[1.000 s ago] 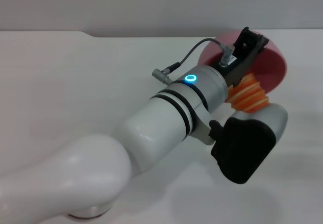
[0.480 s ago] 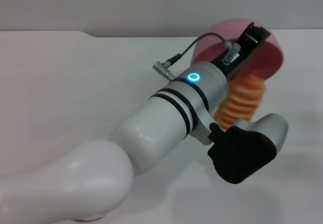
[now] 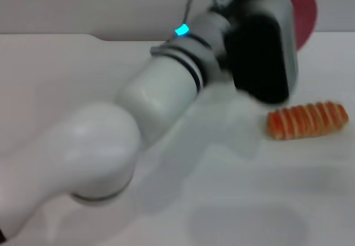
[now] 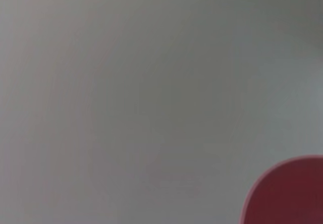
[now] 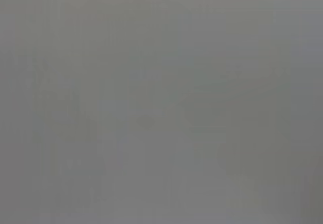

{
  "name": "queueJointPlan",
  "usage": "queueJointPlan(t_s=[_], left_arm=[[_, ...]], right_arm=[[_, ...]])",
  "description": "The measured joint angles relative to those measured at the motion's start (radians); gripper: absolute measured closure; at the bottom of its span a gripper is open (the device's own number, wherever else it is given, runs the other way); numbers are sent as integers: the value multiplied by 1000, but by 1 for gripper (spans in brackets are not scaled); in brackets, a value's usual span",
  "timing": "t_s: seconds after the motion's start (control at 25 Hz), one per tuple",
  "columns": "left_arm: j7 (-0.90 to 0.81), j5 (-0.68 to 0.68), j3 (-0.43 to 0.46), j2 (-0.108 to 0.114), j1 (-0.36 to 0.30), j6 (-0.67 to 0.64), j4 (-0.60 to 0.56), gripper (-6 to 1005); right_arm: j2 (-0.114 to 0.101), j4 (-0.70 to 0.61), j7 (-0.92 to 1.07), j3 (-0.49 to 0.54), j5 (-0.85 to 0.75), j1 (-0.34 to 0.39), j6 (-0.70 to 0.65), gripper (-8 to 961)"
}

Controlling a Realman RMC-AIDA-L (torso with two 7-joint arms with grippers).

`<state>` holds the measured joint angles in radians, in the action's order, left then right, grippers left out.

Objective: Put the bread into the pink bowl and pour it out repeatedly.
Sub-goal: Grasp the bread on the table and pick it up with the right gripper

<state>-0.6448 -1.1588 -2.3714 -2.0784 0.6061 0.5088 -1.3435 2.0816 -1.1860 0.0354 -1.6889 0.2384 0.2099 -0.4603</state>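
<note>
We see the left arm reaching across the white bench [image 3: 66,80], its left tool hidden behind the wrist, so we cannot tell how its jaws stand. It carries the pink bowl [image 3: 302,5] raised at the far right. The bread [image 3: 307,120] lies poured out on the bench, below the bowl; refilling remains. A plain grey wall stands behind.
</note>
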Motion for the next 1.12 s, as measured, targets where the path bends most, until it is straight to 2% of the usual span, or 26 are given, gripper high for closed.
queueJointPlan(t_s=[0.2,0.36,0.4,0.44,0.52,0.6,0.68,0.72,0.88,0.92,0.96,1.12], left_arm=[[-5,321,99,6,-1,108,-84,960],[94,580,180,9,-6,214,-134,960],[94,580,180,9,-6,214,-134,960],[147,674,217,10,-3,253,-145,960],[147,674,217,10,-3,253,-145,960],[401,1029,347,12,13,435,-168,960],[401,1029,347,12,13,435,-168,960],[469,1120,388,13,11,485,-169,960],[469,1120,388,13,11,485,-169,960],[558,1236,474,13,4,579,-158,960],[573,1247,506,14,2,627,-152,960],[577,1251,518,15,3,650,-146,959]], right_arm=[[-1,-18,0,-10,3,-5,35,148],[-1,-46,1,-18,5,-14,98,149],[-1,-55,1,-21,5,-15,114,149],[-2,-68,1,-24,4,-17,139,149],[-2,-97,0,-29,2,-19,189,149],[-2,-136,0,-33,2,-22,258,149],[-4,-198,0,-32,1,-29,382,149],[-5,-221,-1,-30,1,-34,429,149],[-9,-329,-3,-25,2,-67,672,149],[-10,-348,-3,-25,3,-81,736,149],[-11,-363,-3,-24,5,-97,799,149],[-9,-364,-1,-28,6,-200,1014,149]])
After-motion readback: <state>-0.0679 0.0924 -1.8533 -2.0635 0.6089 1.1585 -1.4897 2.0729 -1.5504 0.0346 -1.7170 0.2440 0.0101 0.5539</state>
